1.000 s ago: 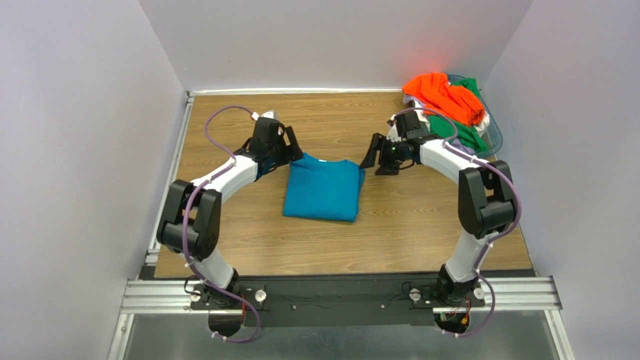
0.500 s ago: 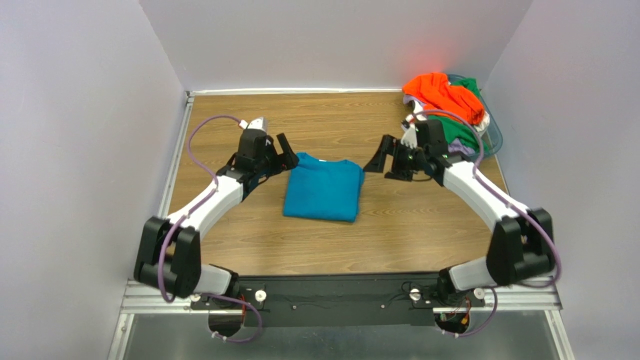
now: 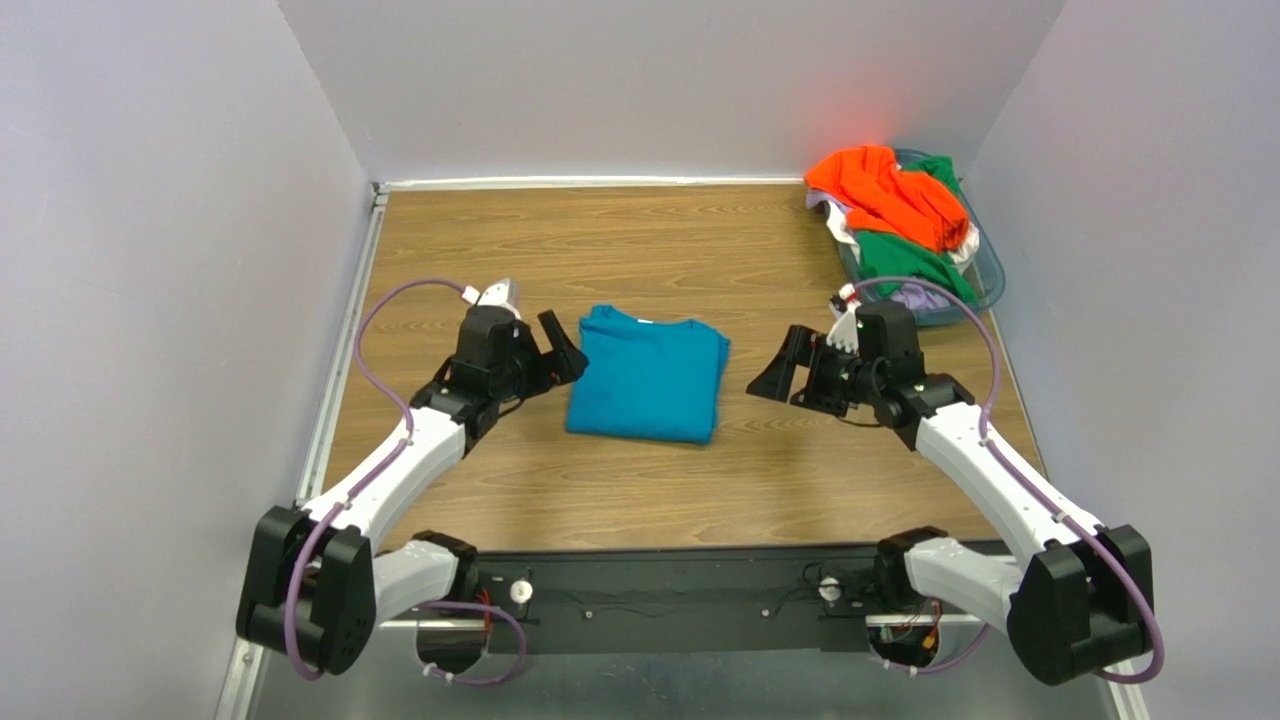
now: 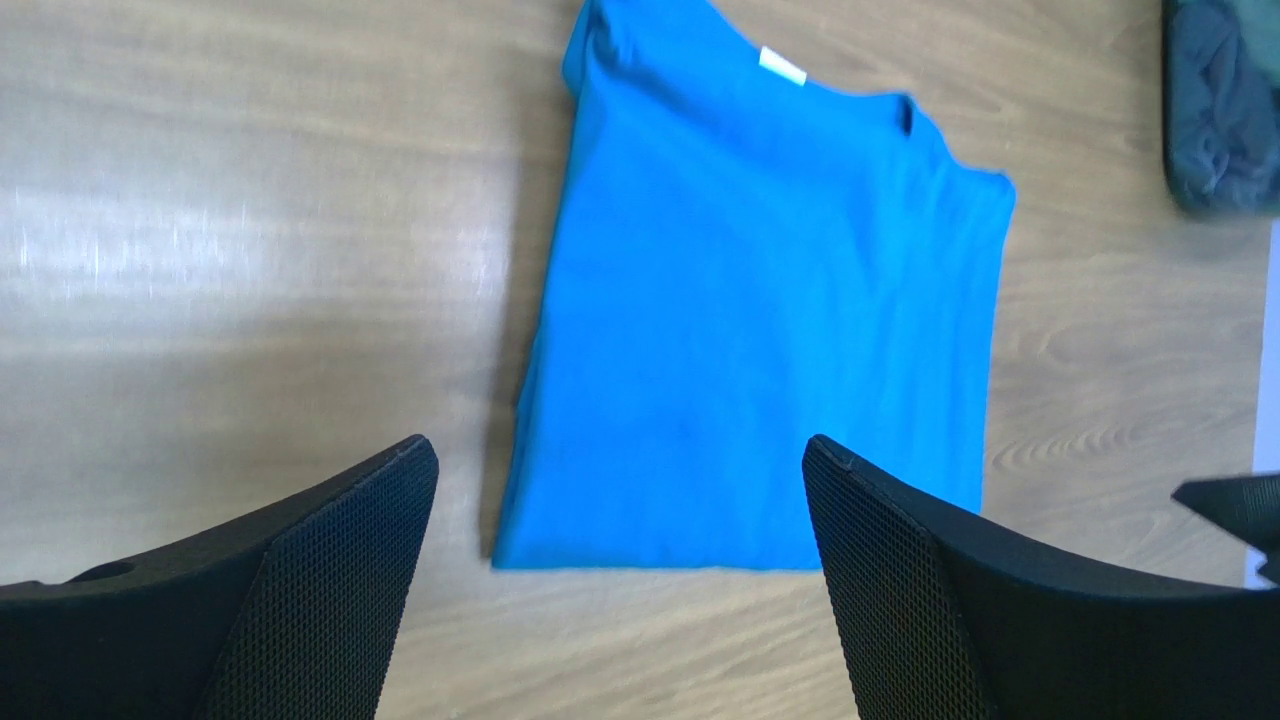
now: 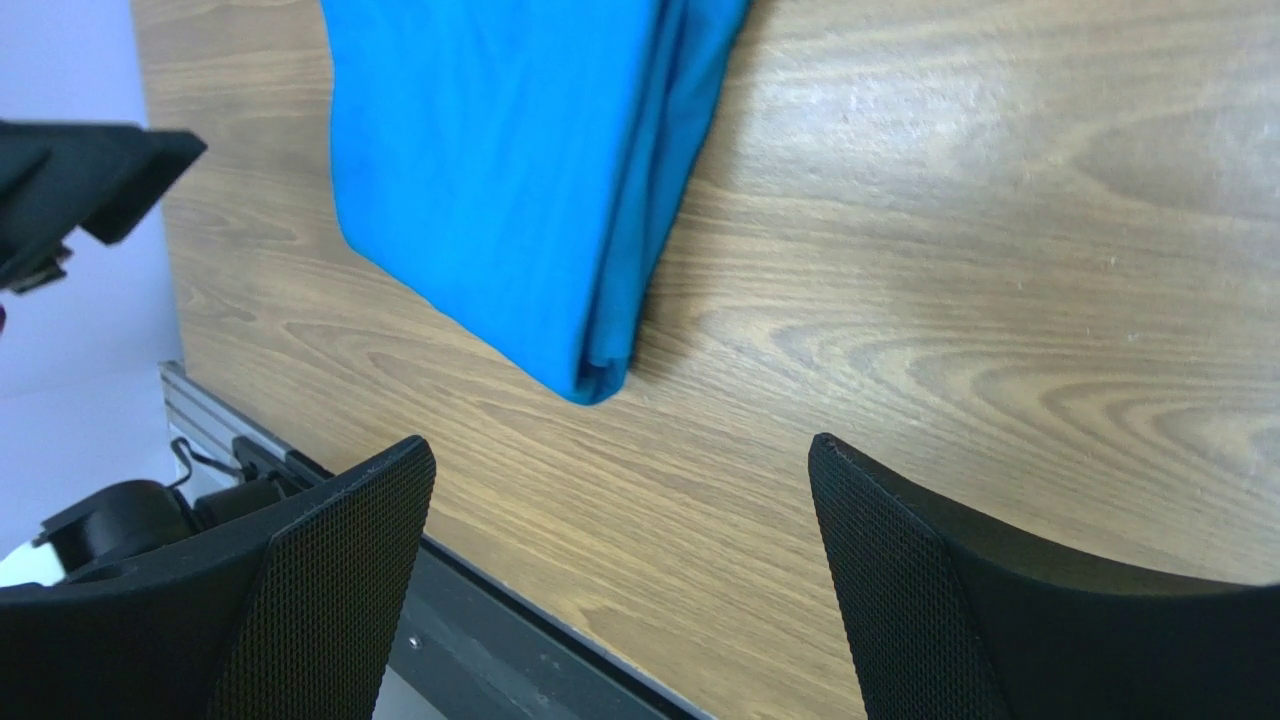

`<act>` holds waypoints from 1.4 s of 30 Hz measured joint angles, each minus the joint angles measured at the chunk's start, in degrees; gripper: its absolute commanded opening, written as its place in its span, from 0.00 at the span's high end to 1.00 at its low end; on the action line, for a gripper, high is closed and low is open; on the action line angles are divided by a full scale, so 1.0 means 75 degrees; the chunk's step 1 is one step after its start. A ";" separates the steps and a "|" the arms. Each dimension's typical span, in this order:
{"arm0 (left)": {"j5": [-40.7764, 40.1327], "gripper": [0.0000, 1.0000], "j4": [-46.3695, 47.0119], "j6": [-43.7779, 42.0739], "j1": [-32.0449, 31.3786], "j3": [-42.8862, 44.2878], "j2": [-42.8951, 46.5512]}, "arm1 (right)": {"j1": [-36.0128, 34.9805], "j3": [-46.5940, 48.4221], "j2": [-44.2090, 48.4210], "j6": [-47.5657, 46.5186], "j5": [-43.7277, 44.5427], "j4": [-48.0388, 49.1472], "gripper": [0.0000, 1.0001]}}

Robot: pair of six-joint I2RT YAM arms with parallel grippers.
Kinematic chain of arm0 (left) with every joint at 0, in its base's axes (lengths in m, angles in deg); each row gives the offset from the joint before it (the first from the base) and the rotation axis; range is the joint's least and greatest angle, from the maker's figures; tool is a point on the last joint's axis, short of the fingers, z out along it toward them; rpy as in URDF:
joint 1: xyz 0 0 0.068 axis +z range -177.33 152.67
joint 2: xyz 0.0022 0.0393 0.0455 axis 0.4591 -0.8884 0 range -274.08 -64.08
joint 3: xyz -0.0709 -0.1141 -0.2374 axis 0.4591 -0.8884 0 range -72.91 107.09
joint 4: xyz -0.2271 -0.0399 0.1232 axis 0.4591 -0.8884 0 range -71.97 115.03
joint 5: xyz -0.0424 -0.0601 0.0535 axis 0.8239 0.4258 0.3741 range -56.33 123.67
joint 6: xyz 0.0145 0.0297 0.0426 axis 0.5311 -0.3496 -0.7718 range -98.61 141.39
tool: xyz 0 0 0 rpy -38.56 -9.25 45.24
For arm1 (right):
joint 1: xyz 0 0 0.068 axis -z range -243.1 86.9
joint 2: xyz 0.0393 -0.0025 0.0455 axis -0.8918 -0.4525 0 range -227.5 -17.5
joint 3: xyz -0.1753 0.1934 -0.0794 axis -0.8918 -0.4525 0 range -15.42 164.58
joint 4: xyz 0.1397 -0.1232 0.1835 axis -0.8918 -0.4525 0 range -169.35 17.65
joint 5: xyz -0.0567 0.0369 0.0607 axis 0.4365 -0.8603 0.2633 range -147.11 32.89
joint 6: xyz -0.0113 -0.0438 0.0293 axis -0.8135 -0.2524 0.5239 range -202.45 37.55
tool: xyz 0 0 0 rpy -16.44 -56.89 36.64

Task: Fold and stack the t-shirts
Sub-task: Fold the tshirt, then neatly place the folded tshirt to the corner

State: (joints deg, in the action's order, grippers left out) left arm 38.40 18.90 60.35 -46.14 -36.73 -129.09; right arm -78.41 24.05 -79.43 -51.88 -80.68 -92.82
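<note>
Currently the folded teal shirt (image 3: 649,378) lies flat, left gripper (image 3: 556,348) just beside its left edge, right gripper (image 3: 778,371) near its right edge, both spread wide, empty. White neck label (image 4: 781,65) unreadable.

The white-and-black left arm (image 3: 403,450) lies low, stretched forward from its base at the near edge and angled inward, with a purple cable (image 3: 376,323) looping beside its forearm. Its black two-finger left gripper (image 3: 562,348) points toward the middle of the table, and its mesh-faced fingers (image 4: 323,585) are spread wide. The white-and-black right arm (image 3: 992,468) mirrors that pose, reaching forward and inward. The black two-finger right gripper (image 3: 772,369) faces the left one, well apart from it, and its fingers (image 5: 992,585) are likewise parted wide.
</note>
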 measured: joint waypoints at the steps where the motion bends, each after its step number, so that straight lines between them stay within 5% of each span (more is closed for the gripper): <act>1: 0.0032 0.02 -0.0032 0.0029 0.0000 -0.0131 0.0114 | 0.0000 -0.0079 0.0020 0.0035 0.0020 0.0038 0.00; 16: -0.0385 0.02 -0.1384 0.0294 -0.0003 -0.0026 0.2291 | -0.1527 0.0198 -0.1644 0.0726 0.0953 0.0930 0.00; 37: -0.0187 0.02 -0.0868 0.0271 0.0000 -0.0428 0.1559 | -0.2017 0.0962 -0.3299 0.1186 0.1763 0.1431 0.03; 42: 0.0221 0.15 0.0082 0.0216 0.0000 -0.0484 0.0175 | -0.2014 0.0962 -0.3212 0.1247 0.1833 0.1443 0.03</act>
State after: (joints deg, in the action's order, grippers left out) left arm 40.06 19.51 61.97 -46.14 -40.36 -127.78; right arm -93.51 31.26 -103.52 -42.53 -66.93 -82.00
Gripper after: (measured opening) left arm 0.898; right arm 0.971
